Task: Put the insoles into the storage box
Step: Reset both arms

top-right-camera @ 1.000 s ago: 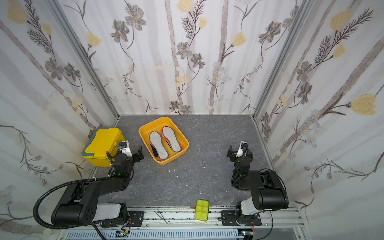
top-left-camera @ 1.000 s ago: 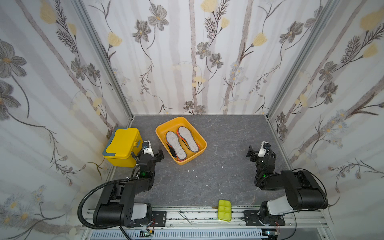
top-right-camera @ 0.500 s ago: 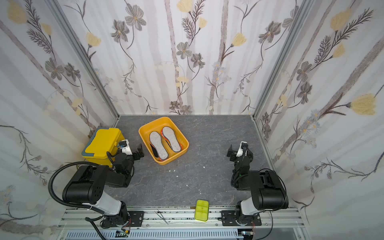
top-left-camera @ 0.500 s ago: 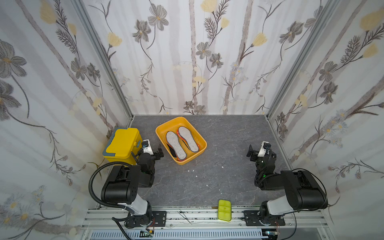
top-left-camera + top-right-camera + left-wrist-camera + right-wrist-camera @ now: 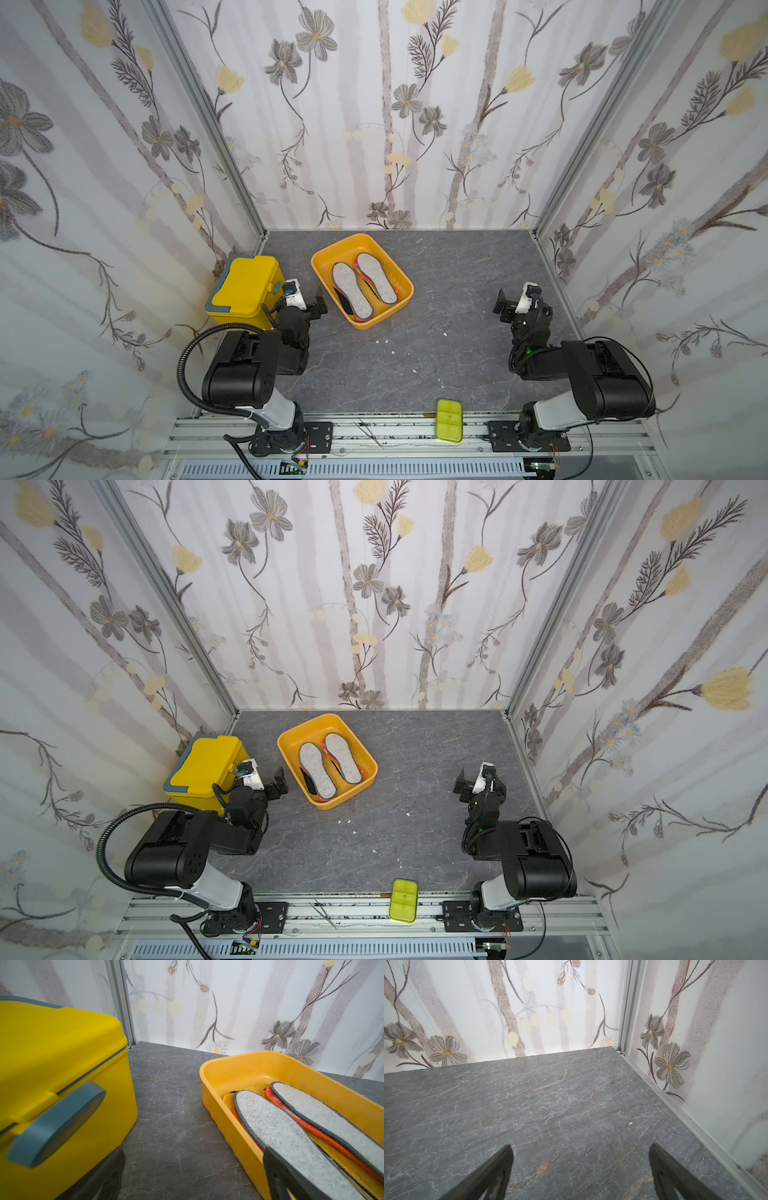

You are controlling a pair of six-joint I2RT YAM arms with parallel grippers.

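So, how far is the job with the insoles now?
Done: two grey felt insoles lie on top in the storage box, with a red-orange insole and a yellow insole showing beneath.
In hand: nothing; the left end effector and right end effector are open and empty.
Left: apparently nothing, as no insole shows on the table.

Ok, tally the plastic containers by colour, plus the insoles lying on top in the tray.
Orange-yellow storage box: 1
Yellow lidded box: 1
Lime-green case: 1
Grey felt insoles on top: 2 (others lie partly hidden beneath, uncounted)
Total: 5
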